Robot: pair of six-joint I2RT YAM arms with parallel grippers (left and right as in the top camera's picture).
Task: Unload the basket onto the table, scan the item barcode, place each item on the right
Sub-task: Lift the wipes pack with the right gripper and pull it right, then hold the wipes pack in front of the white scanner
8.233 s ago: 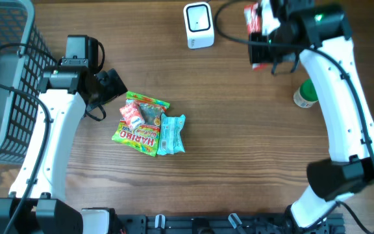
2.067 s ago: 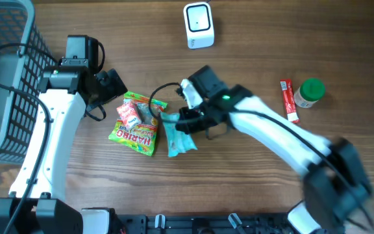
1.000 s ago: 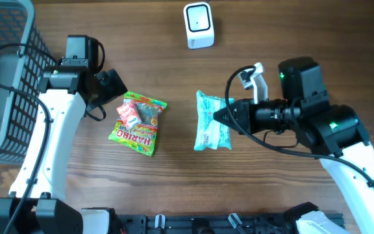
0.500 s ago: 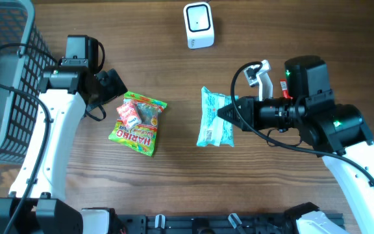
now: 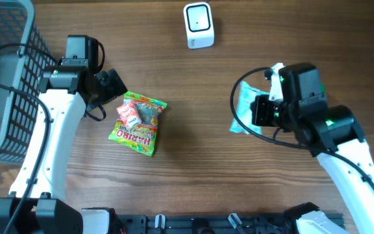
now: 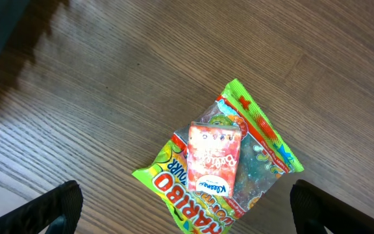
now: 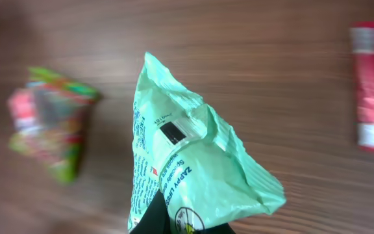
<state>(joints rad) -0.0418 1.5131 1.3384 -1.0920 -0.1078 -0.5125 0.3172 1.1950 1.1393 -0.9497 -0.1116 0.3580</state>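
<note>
A mint-green wipes pack [image 5: 244, 114] hangs above the table right of centre, with my right gripper [image 5: 258, 110] shut on its lower end. In the right wrist view the pack [image 7: 193, 162] fills the middle, a small black label [image 7: 174, 133] faces the camera, and the dark fingers [image 7: 167, 221] pinch it at the bottom edge. The white scanner [image 5: 199, 25] stands at the table's far edge, well up and left of the pack. My left gripper [image 5: 112, 84] is open, its fingertips [image 6: 57, 208] wide apart over a Haribo bag [image 6: 226, 162] with nothing between them.
A small red packet [image 6: 214, 159] lies on the Haribo bag [image 5: 138, 123]. A grey wire basket [image 5: 5, 78] stands at the left edge. A red stick pack [image 7: 372, 84] lies on the wood beyond the held pack.
My right arm has carried the green pack to the right and turned it, so from above it now shows narrow and half under the arm. The left arm has not moved.
</note>
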